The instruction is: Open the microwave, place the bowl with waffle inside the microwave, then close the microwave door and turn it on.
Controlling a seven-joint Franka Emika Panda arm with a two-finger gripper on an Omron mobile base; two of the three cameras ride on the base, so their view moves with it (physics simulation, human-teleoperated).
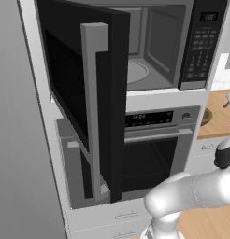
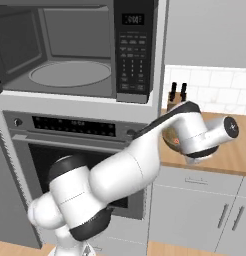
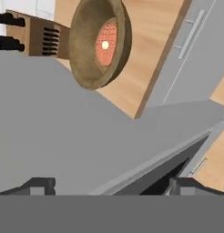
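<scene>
Left base view: the microwave [image 1: 159, 46] fills the upper frame, its grey cavity bare, while the microwave door [image 1: 84, 93] swings wide toward the left, silver bar handle facing the camera. Below sits a stainless oven [image 1: 149, 154]; a wooden countertop [image 1: 219, 116] shows at the right edge.

Right base view: the white arm reaches right across the oven [image 2: 70, 135] to the wooden countertop [image 2: 230, 155], where the bowl [image 2: 170, 137] peeks out behind the wrist, near a knife block [image 2: 176, 97] against white tile.

Hand view: the bowl [image 3: 89, 50], holding a reddish waffle [image 3: 106, 44], lies at upper centre on the countertop [image 3: 141, 54], beside the knife block [image 3: 36, 38]. The gripper [image 3: 111, 186] stands fully spread, its fingertips [image 3: 41, 185] clear of everything.
</scene>
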